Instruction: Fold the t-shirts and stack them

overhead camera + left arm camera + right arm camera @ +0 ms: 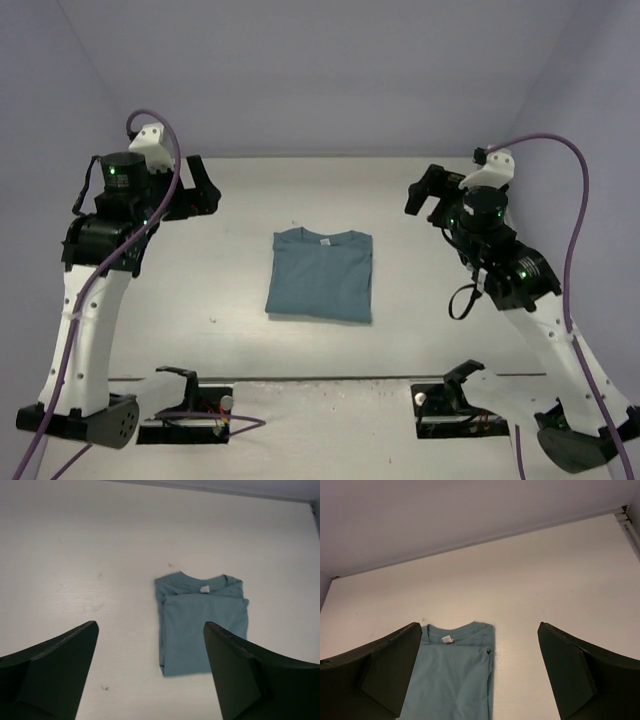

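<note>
The t-shirt point(322, 275) at the centre of the frame is plain teal-blue with no print, and a small white label point(323, 241) sits in its collar. The worktop point(230, 290) is off-white with faint specks, and the walls point(320, 70) across the top are pale lavender. The left arm point(90, 330) and right arm point(555, 350) are white with black joints, green lights point(113, 170) and purple cables point(570, 230). The left end effector point(150, 623) and right end effector point(480, 625) are dark greenish black.

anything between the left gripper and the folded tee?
Nothing. Top view shows only bare table between the left gripper and the t-shirt; left wrist view agrees.
</note>
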Motion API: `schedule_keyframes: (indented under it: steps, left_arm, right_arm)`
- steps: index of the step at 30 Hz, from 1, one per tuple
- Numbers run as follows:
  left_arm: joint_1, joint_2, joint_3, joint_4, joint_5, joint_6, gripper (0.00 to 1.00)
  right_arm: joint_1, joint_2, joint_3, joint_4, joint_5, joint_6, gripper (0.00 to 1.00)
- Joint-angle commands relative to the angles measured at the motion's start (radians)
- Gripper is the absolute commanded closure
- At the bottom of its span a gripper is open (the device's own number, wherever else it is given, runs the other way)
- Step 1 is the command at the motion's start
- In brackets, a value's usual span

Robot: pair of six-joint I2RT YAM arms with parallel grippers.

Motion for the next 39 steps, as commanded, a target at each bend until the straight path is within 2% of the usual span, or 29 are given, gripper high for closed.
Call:
schedule_keyframes:
  steps: [1, 4, 5, 7, 10, 11, 13, 15, 16, 23, 26, 29, 32, 36, 39]
  left_arm:
    - [-0.010, 0.061, -0.086, 0.076, 0.282, -0.015, 0.22]
    - [-0.048, 0.092, -0.197, 0.204, 0.416, -0.062, 0.25]
    - [-0.064, 0.102, -0.223, 0.238, 0.448, -0.080, 0.25]
    - [-0.104, 0.133, -0.284, 0.328, 0.486, -0.113, 0.27]
    - [-0.167, 0.217, -0.392, 0.516, 0.532, -0.180, 0.36]
    - [-0.176, 0.236, -0.404, 0.539, 0.539, -0.193, 0.39]
    - [-0.194, 0.300, -0.429, 0.600, 0.534, -0.210, 0.52]
    - [-0.191, 0.364, -0.442, 0.638, 0.521, -0.216, 0.62]
    - [-0.190, 0.388, -0.442, 0.648, 0.520, -0.213, 0.64]
    - [-0.154, 0.613, -0.418, 0.723, 0.524, -0.224, 0.73]
    - [-0.124, 0.676, -0.445, 0.790, 0.542, -0.256, 0.77]
    - [-0.108, 0.706, -0.462, 0.805, 0.540, -0.256, 0.78]
    - [-0.095, 0.730, -0.465, 0.796, 0.535, -0.239, 0.78]
    - [-0.061, 0.742, -0.470, 0.802, 0.543, -0.243, 0.79]
    - [-0.052, 0.655, -0.465, 0.789, 0.541, -0.238, 0.79]
  right_arm:
    - [-0.025, 0.088, -0.080, 0.035, -0.195, -0.030, 0.00]
    - [-0.028, 0.106, -0.240, 0.190, -0.421, 0.034, 0.03]
    - [-0.031, 0.107, -0.292, 0.333, -0.476, 0.057, 0.05]
    - [-0.041, 0.138, -0.387, 0.499, -0.576, 0.110, 0.10]
    - [-0.045, 0.218, -0.466, 0.665, -0.672, 0.158, 0.18]
    - [-0.046, 0.253, -0.479, 0.721, -0.702, 0.171, 0.20]
    - [-0.061, 0.332, -0.492, 0.818, -0.755, 0.196, 0.23]
    - [-0.085, 0.405, -0.505, 0.890, -0.804, 0.218, 0.31]
    - [-0.097, 0.432, -0.515, 0.928, -0.825, 0.231, 0.31]
    - [-0.214, 0.726, -0.620, 1.349, -1.008, 0.375, 0.60]
    - [-0.255, 0.840, -0.642, 1.443, -1.046, 0.399, 0.71]
    - [-0.279, 0.912, -0.682, 1.522, -1.065, 0.415, 0.78]
    - [-0.313, 0.949, -0.736, 1.614, -1.056, 0.441, 0.80]
    - [-0.356, 0.918, -0.764, 1.607, -1.068, 0.428, 0.80]
    - [-0.356, 0.819, -0.725, 1.541, -1.094, 0.420, 0.80]
